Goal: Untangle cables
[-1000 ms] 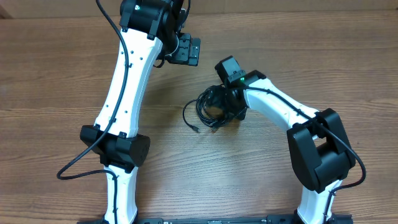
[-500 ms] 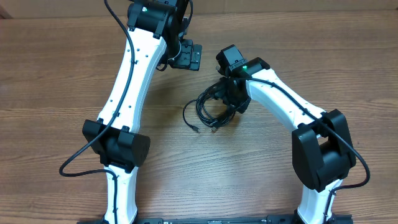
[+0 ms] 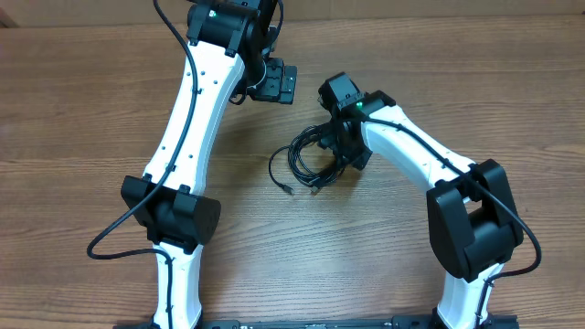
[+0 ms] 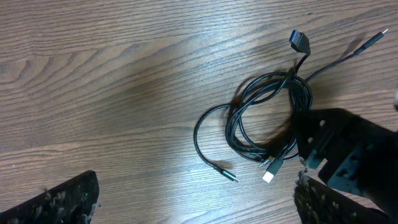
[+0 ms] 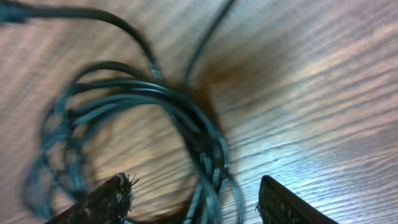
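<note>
The left gripper (image 4: 193, 208) hangs over the wooden table (image 3: 82, 110) with its fingers spread wide and holding nothing. The tangled cables (image 4: 267, 118) lie ahead of it and to its right. The right gripper (image 5: 196, 199) is down at the coil's edge, jaws partly apart, with blurred black strands running between them unpinched.

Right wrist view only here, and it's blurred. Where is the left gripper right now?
Observer: Overhead shows the left gripper wide open and empty, well apart from the cables, above them in frame.
Operator: Any loose ends showing?
Observer: In the left wrist view a silver-tipped plug and a thin jack stick out below the cables.
Operator: Other ends?
Observer: A dark plug lies just above them in that same view.
</note>
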Robot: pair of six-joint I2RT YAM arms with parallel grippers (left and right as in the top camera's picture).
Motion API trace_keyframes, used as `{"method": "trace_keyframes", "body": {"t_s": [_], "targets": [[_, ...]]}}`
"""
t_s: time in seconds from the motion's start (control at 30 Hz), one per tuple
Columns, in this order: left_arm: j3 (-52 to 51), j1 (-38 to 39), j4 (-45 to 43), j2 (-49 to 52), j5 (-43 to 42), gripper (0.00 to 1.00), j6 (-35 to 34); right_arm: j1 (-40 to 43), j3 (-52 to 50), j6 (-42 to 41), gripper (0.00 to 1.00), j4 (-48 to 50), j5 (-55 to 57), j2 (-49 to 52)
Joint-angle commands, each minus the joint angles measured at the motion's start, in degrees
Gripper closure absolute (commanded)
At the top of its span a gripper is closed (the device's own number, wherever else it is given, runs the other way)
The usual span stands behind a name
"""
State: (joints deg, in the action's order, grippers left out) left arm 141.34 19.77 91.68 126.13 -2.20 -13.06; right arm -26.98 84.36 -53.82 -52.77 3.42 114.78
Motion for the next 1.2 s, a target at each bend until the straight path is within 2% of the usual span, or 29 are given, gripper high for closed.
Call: {"method": "trace_keyframes", "body": {"t_s": [0.0,0.1,0.13,0.17,0.2,0.67,0.7,0.73,0.77,0.87,0.9,0.97,1.07,1.17], "targets": [[-0.13,0.07,0.02,-0.79,-0.83,0.00,1.07,0.44,-1.90,-0.42,0.36,1.09,1.03,0.39],[-0.13,0.07,0.00,-0.79,-0.83,0.00,1.07,0.44,-3.15,-0.42,0.36,2.23,1.03,0.39],[-0.13,0.07,0.02,-0.79,-0.83,0.00,1.09,0.44,-3.43,-0.42,0.51,2.62,1.01,0.44],[-0.13,0.07,0.00,-0.76,-0.83,0.00,1.07,0.44,-3.45,-0.39,0.89,2.62,1.01,0.44],[-0.13,0.07,0.00,-0.79,-0.83,0.00,1.09,0.44,-3.45,-0.42,0.96,2.71,1.01,0.44],[-0.13,0.07,0.70,-0.79,-0.79,0.00,1.33,0.37,-3.43,0.07,0.96,4.72,-2.99,0.42],[-0.13,0.07,0.70,-0.79,-0.79,0.00,1.33,0.37,-3.43,0.07,0.95,4.70,-3.10,0.44],[-0.13,0.07,0.70,-0.76,-0.79,0.00,1.33,0.37,-3.43,0.04,0.81,4.50,-3.17,0.44],[-0.13,0.07,0.68,-0.79,-0.81,0.00,1.31,0.37,-3.45,0.07,0.76,4.48,-3.32,0.44],[-0.13,0.07,0.66,-0.79,-0.83,0.00,1.31,0.37,-3.45,0.07,0.73,4.52,-3.02,0.44],[-0.13,0.07,0.68,-0.79,-0.83,0.00,1.31,0.37,-3.45,0.04,0.69,4.55,-2.86,0.44],[-0.13,0.07,0.74,-0.79,-0.83,0.00,1.31,0.37,-3.45,0.04,0.67,4.70,-2.89,0.44],[-0.13,0.07,1.03,-0.79,-0.81,0.00,1.31,0.37,-3.45,0.02,0.72,4.83,-2.89,0.44],[-0.13,0.07,1.11,-0.79,-0.81,0.01,1.33,0.37,-3.48,0.04,0.73,4.85,-2.80,0.44]]}}
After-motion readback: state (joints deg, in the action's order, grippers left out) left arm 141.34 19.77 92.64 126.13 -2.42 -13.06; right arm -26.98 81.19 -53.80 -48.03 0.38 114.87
